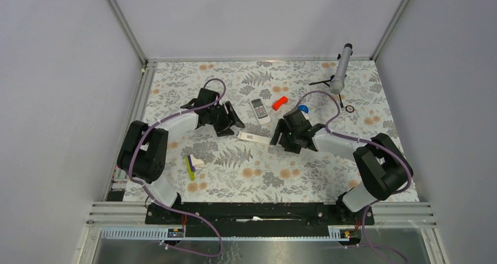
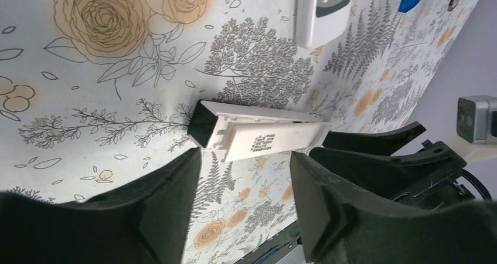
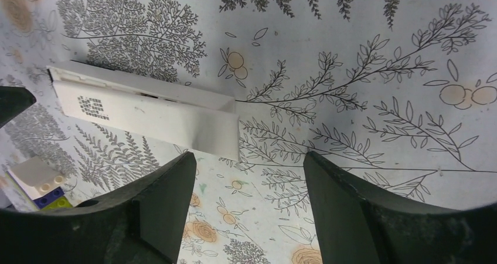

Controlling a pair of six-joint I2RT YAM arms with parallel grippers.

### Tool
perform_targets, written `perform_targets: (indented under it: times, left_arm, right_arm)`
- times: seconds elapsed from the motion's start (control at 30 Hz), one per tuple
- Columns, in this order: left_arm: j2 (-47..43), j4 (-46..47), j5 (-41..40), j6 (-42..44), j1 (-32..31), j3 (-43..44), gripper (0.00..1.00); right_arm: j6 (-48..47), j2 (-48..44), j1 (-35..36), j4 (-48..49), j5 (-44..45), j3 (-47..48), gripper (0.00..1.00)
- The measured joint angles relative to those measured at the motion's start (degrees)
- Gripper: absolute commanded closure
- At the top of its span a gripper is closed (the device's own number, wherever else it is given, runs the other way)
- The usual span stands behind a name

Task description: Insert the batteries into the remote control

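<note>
- The blocks, yellow, purple and white, lie on the flowery surface. They are closer to the arm bases than the left gripper and well apart from it.
- The left gripper is partly open. Nothing sits between its fingers, so it holds nothing.
- The white bar lies flat on the surface just past the left gripper's tips. I cannot tell if they touch it. The bar has a small dark printed patch on top and one dark end.
- The right gripper is open wide and it holds nothing.
- The other end of the bar lies just past the right gripper's tips, a little to one side. The two grippers face each other with the bar between them.
- The remote lies flat with its buttons up. It is farther out than the bar, beyond the gap between the two grippers. It is near the bar but apart from it, and no gripper touches it.
- The orange-red cylinder lies just beside the remote, out past the right gripper.
- The blue cap sits close by the back of the right gripper.
- The small ring lies farther off on the right gripper's outer side.
- The grey tube on a little black tripod stands farthest out, well apart from both grippers.
</note>
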Motion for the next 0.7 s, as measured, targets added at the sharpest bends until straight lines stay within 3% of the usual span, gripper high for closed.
perform_targets:
  times: [0.23,0.7]
  left_arm:
    - [-1.27,-1.7,-1.6,3.72,0.0,0.61,0.16]
    - [-0.87,-3.56,-1.81,8.74,0.0,0.61,0.07]
  right_arm:
    - [0.0,-1.81,-1.84,7.1,-3.1,-3.74,0.2]
    - [1.05,0.5,-3.19,13.42,-6.6,-4.5,0.39]
